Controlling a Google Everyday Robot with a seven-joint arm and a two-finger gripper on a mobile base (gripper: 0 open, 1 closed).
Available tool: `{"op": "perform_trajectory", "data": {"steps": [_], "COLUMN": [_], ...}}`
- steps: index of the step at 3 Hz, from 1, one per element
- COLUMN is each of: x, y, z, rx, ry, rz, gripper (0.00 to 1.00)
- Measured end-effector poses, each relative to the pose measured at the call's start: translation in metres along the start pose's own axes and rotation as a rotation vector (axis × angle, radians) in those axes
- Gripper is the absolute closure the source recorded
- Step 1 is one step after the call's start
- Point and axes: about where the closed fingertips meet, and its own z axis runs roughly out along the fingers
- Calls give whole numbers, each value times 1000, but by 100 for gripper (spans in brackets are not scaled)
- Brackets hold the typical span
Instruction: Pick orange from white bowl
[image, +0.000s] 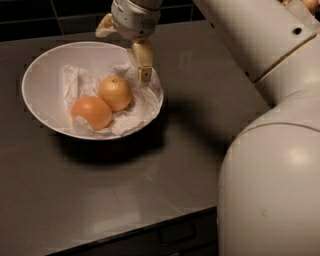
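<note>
The white bowl (40, 82) sits on the dark counter at the left, lined with crumpled white paper. In it lies the orange (115, 92), pale yellowish with a small stem dimple, touching a deeper reddish-orange fruit (91, 113) to its front left. My gripper (123, 54) hangs over the bowl's back right rim, just above and to the right of the orange. It is open and empty. One finger (143, 61) points down at the paper by the rim; the other finger (104, 26) shows at the bowl's far edge.
The dark grey counter (125, 190) runs out to a front edge with a drawer handle (176, 233) below it. My large white arm (270, 150) fills the right side. A dark tiled wall (40, 15) stands behind the bowl.
</note>
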Motion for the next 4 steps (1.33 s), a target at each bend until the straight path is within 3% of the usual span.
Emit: {"op": "perform_trajectory", "data": {"steps": [1, 4], "x": [-8, -18], "y": [-17, -31], "z": [20, 43], "rx": [5, -8], "ry": [-35, -69], "rz": [-28, -65], "gripper": [0, 0]}}
